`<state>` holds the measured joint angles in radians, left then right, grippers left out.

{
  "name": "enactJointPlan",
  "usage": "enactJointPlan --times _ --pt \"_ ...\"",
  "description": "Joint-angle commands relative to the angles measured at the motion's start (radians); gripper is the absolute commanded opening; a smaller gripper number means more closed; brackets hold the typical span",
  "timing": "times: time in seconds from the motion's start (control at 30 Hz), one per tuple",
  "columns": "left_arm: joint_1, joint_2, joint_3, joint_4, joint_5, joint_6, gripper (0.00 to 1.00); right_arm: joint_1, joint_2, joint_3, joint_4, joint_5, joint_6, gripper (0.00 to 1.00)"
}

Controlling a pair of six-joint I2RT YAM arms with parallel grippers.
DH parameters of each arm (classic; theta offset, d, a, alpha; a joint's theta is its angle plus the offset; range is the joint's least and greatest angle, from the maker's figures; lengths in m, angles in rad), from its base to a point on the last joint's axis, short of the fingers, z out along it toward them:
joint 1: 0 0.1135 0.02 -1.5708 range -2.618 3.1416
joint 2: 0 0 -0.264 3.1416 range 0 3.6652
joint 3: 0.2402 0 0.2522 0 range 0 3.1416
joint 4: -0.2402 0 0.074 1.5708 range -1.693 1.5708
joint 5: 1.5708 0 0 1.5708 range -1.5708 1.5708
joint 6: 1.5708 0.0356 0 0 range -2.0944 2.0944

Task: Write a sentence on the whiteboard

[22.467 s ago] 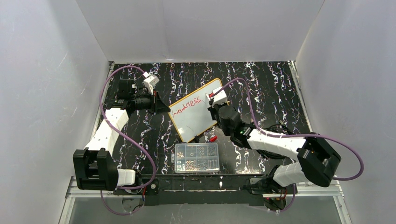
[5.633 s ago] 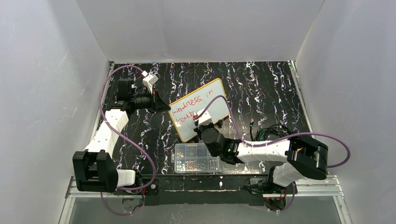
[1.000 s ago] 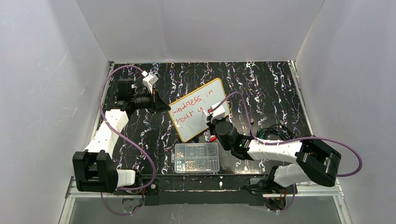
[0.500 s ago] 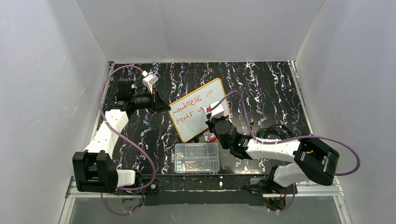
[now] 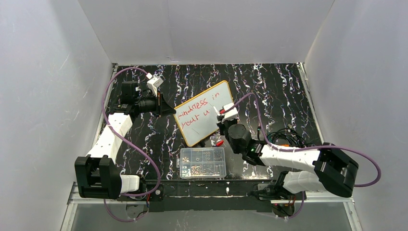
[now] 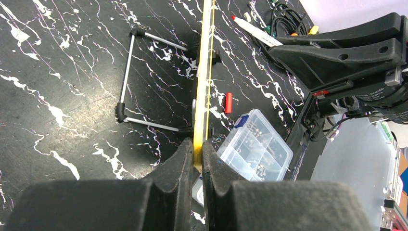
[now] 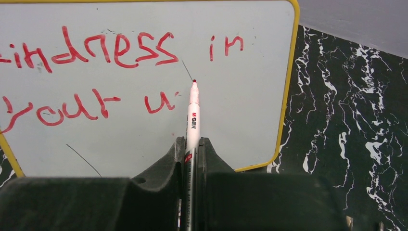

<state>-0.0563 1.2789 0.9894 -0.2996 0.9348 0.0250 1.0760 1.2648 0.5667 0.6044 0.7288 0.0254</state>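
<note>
The whiteboard (image 5: pixel 204 118) stands tilted mid-table on its wire stand, yellow-rimmed. My left gripper (image 6: pixel 197 151) is shut on its edge (image 6: pixel 204 72), seen edge-on in the left wrist view; in the top view that gripper (image 5: pixel 168 110) sits at the board's left corner. My right gripper (image 7: pixel 192 144) is shut on a white marker (image 7: pixel 193 115) with a red tip, held just off the board (image 7: pixel 144 139). The sentence (image 7: pixel 110 48) reads "kindness in" over "your u" in red. In the top view my right gripper (image 5: pixel 226 115) is at the board's right edge.
A clear plastic compartment box (image 5: pixel 202 162) lies in front of the board. The red marker cap (image 5: pixel 219 143) lies beside it. A tangle of cables (image 5: pixel 284 137) sits to the right. The marker in my right gripper shows near the cables in the left wrist view.
The text grew from "kindness" to "kindness in your u". In the last second the right gripper moved slightly right and up along the second line after the "u". The left arm held still.
</note>
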Motion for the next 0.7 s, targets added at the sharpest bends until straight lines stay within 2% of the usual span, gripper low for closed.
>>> enactJointPlan --times 0.0,0.67 --pt "-0.007 -0.048 -0.005 -0.004 0.04 0.001 0.0 -0.019 -0.013 -0.022 0.036 0.015 0.002 0.01" --pt "-0.007 -0.039 -0.003 -0.004 0.039 0.001 0.0 -0.036 0.052 0.004 0.081 -0.101 -0.022 0.01"
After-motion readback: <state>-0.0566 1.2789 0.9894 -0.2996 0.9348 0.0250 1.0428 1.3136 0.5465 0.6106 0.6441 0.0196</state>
